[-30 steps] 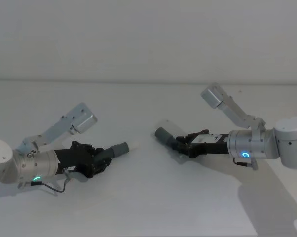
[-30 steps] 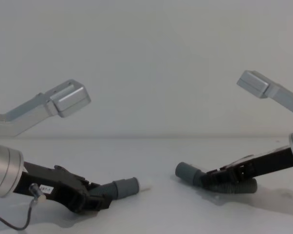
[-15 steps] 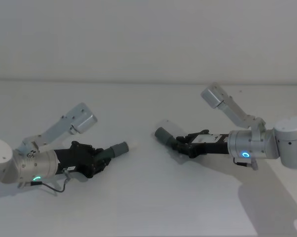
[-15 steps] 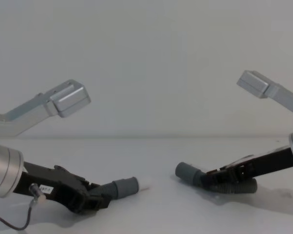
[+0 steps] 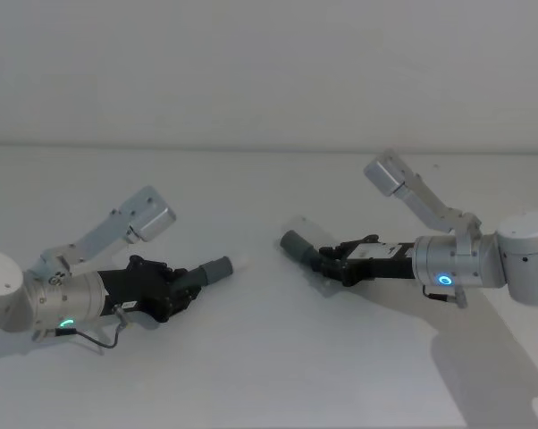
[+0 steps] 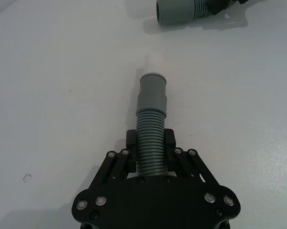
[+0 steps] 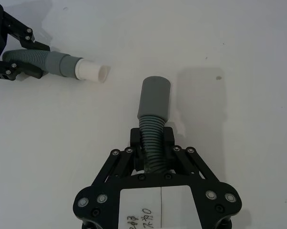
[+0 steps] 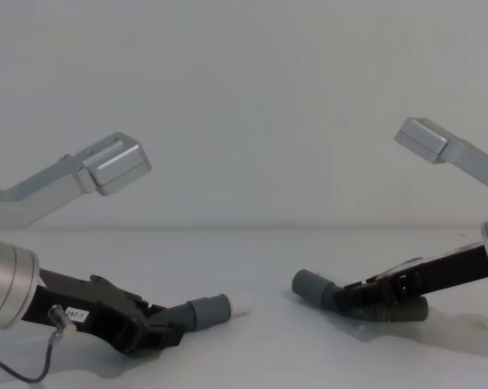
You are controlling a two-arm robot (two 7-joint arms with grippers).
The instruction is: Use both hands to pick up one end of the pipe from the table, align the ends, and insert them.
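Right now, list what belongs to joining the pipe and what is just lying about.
Job: left gripper holding white-tipped hose piece; right gripper holding plain-cuffed hose piece; table.
Not the job: small ring mark on the table; wall behind.

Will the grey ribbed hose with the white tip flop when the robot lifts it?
Probably barely: the short dark grey corrugated hose piece juts straight from the left gripper, like the plain-cuffed hose piece in the right gripper. Ribs likely stop slipping. Round, so it might roll if dropped.

text | right end effector (image 7: 153, 137) | white label (image 7: 158, 202) | handwriting, cut off, unreadable
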